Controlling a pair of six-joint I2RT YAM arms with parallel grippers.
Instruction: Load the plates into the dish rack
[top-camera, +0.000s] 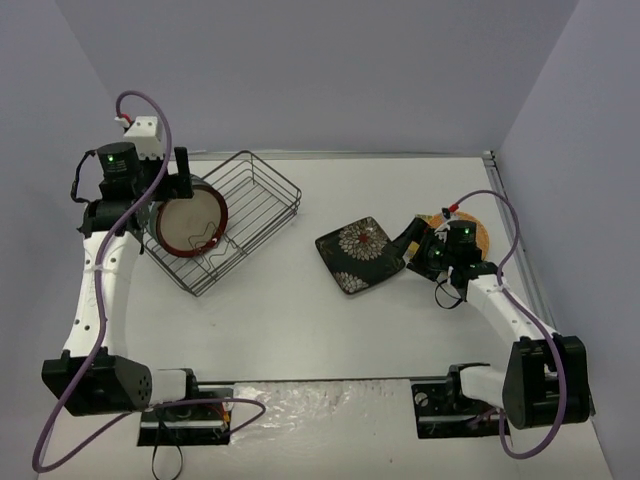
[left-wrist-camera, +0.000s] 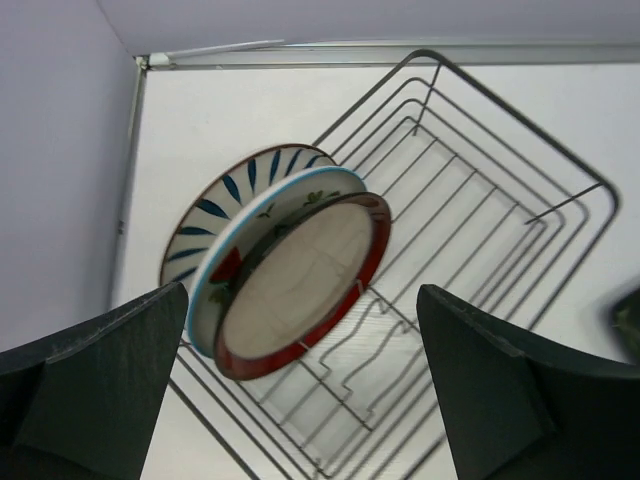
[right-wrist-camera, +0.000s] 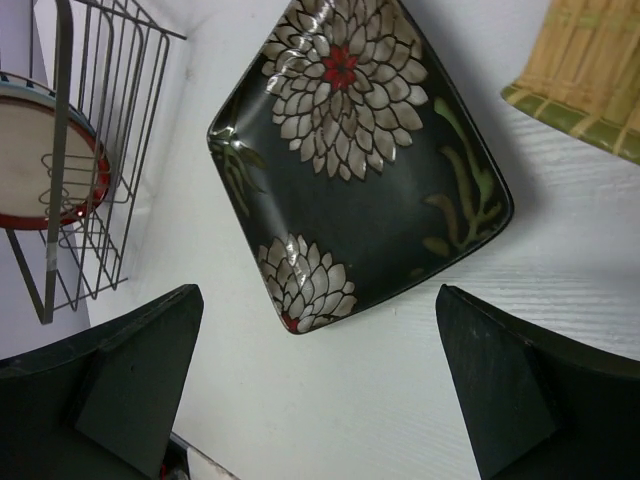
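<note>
Left gripper (left-wrist-camera: 302, 295): your jaws stand wide apart, empty, facing the rack (left-wrist-camera: 450, 220). Rack holds three plates on edge, stacked close: striped plate (left-wrist-camera: 215, 200), fruit plate (left-wrist-camera: 228, 265), red-rimmed plate (left-wrist-camera: 300, 280) nearest you. Right gripper (right-wrist-camera: 320, 295): wide apart, empty, over the square plate (right-wrist-camera: 360, 170) lying flat on the table (right-wrist-camera: 330, 400); tan plate (right-wrist-camera: 590, 70) near it.

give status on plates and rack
Pincers open: left pincer over the dish rack, right pincer over the dark square plate. In rack, three plates on edge. Square one and tan plate on table, nothing blocking.
</note>
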